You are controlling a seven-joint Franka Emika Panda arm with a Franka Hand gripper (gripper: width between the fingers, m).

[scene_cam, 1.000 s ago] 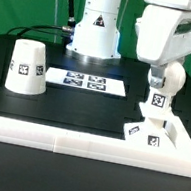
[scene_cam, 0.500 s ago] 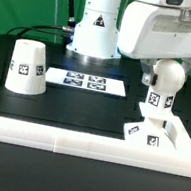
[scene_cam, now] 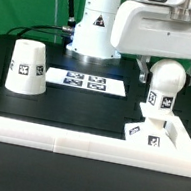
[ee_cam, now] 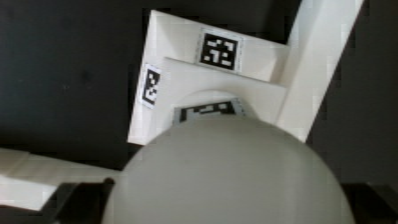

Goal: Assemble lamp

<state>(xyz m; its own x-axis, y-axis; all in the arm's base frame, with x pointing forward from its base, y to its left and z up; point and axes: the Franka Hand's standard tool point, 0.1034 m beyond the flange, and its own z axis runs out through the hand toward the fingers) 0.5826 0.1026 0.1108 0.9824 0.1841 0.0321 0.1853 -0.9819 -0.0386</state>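
Matte white ball-shaped bulb (scene_cam: 165, 80), blocky base (scene_cam: 148, 132)

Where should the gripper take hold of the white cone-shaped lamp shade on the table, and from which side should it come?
Probably from straight above. The lamp shade stands upright with its narrow end up and its wide end on the black table, free on all sides. Its upper part is the slimmest, so open jaws would likely fit best there, closing across the round wall just under the top. Lower down the cone widens.

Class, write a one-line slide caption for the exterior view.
Bulb seated on the lamp base, shade waiting beside the marker board.
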